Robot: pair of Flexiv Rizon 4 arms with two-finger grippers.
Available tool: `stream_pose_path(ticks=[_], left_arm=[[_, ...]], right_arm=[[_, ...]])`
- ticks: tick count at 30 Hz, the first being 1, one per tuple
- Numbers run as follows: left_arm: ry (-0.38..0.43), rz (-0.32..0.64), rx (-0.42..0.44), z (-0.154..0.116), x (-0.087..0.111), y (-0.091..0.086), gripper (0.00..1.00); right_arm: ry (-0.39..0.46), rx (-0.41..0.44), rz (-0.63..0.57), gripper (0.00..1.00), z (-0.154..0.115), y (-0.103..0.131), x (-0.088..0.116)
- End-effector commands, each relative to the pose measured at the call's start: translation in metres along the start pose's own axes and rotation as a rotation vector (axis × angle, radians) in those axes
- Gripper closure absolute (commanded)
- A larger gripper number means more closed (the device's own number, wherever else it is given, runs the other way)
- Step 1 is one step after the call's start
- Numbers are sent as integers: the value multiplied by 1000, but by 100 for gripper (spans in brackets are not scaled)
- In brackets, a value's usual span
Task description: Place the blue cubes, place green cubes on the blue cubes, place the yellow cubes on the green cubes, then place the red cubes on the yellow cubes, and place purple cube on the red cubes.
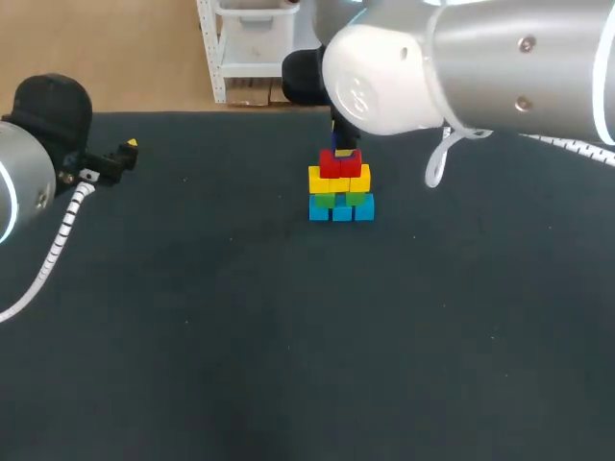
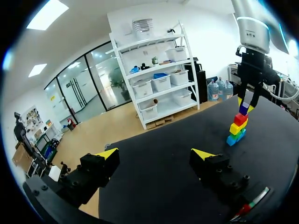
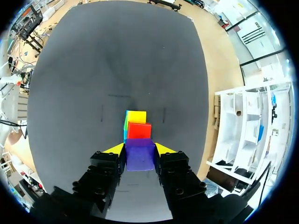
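A stepped stack of cubes stands on the dark table: blue cubes [image 1: 341, 210] at the base, green cubes [image 1: 338, 199] on them, yellow cubes [image 1: 339, 180] above, red cubes [image 1: 340, 162] on top. My right gripper [image 3: 139, 150] is shut on the purple cube [image 3: 139, 154], holding it at the top of the stack, just over the red cubes [image 3: 139, 130]; whether it touches them I cannot tell. In the left wrist view the purple cube [image 2: 244, 108] sits between the right arm's yellow tips. My left gripper [image 2: 156, 155] is open and empty, far to the left of the stack [image 2: 237, 129].
The dark table [image 1: 288, 346] spreads wide in front of the stack and to both sides. My right arm's large white body [image 1: 461, 67] hangs over the back right and hides part of the gripper in the head view.
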State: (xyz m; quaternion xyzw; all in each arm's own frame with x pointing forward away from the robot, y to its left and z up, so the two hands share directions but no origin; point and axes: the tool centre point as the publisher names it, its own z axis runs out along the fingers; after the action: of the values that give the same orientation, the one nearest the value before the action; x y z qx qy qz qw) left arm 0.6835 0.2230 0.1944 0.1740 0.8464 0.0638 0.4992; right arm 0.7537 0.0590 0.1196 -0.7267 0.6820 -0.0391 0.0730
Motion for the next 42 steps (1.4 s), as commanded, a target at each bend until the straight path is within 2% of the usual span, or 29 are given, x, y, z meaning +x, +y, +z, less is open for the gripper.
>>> stream_pose_path(ticks=[1, 17, 20, 28, 34, 39, 42], left_arm=[[4, 1, 8, -1, -1, 2, 0], [4, 1, 8, -1, -1, 2, 0], [4, 1, 8, -1, -1, 2, 0], [4, 1, 8, -1, -1, 2, 0], [4, 1, 8, -1, -1, 2, 0], [4, 1, 8, -1, -1, 2, 0], [4, 1, 8, -1, -1, 2, 0]], right_arm=[[7, -11, -1, 100, 2, -5, -3], [9, -20, 6, 100, 6, -2, -2], [9, -22, 5, 96, 6, -1, -2], [7, -23, 5, 93, 6, 0, -3], [5, -22, 8, 76, 6, 0, -3], [6, -22, 11, 57, 7, 0, -3], [6, -23, 10, 54, 7, 0, -3]])
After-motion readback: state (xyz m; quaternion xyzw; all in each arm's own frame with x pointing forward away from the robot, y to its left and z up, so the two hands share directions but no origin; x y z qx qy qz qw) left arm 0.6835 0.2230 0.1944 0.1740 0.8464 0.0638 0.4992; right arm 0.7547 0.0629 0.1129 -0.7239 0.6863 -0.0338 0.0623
